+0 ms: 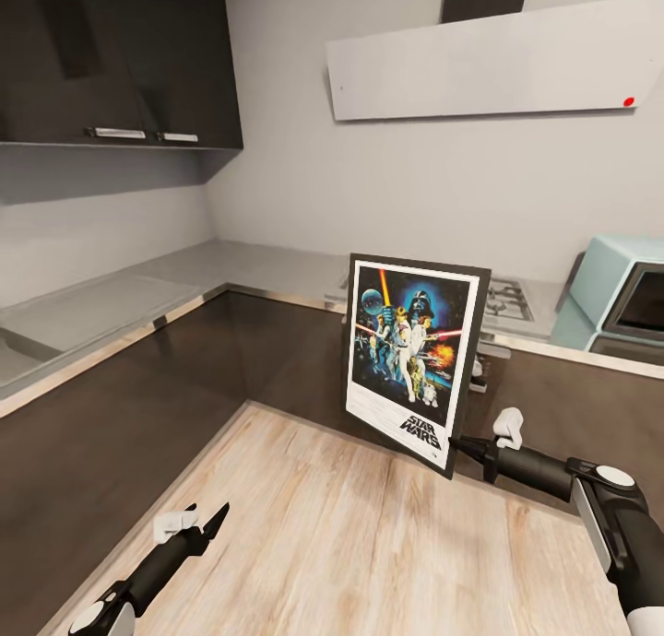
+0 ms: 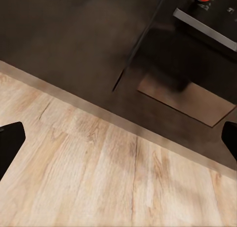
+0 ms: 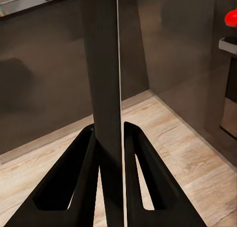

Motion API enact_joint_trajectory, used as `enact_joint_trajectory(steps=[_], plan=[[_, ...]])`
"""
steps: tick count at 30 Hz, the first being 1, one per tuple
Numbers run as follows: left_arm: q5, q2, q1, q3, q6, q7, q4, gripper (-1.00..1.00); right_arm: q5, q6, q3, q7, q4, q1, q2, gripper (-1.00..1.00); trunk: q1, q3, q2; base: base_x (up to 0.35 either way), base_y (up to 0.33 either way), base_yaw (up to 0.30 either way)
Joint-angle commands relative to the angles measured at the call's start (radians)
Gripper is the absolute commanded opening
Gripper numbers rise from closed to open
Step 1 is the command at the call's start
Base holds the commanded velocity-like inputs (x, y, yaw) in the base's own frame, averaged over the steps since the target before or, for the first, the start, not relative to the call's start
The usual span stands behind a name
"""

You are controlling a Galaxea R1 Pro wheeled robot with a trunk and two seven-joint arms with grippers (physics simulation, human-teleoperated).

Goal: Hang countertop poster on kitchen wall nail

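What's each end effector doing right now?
Left end effector: open, empty, low over the wooden floor.
Right end effector: closed on the poster at its lower edge.

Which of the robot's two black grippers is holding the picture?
The right gripper: its black fingers pinch the lower corner of the black-framed Star Wars poster. The left gripper hangs open, holding nothing, over the pale wooden floor.

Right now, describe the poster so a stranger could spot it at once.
Look in front of the long grey kitchen countertop with its steel gas hob. There the poster hangs upright in the air, pinched at its lower corner by the right gripper. Its black frame, white border and STAR WARS logo set it apart.
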Motion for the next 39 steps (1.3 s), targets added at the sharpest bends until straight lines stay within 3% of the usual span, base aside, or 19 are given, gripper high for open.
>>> enact_joint_trajectory(steps=[1, 39], plan=[[0.005, 0.0, -0.001, 0.002, 0.0, -0.007, 0.001, 1.0, 0.001, 0.011, -0.002, 0.006, -0.001, -0.001, 0.0, -1.0, -0.004, 0.002, 0.007, 0.0, 0.0, 0.0], [0.005, 0.0, -0.001, 0.002, 0.002, -0.005, 0.001, 1.0, 0.001, 0.008, -0.002, 0.008, -0.003, 0.001, 0.0, -1.0, -0.15, 0.121, 0.273, 0.0, 0.0, 0.0]])
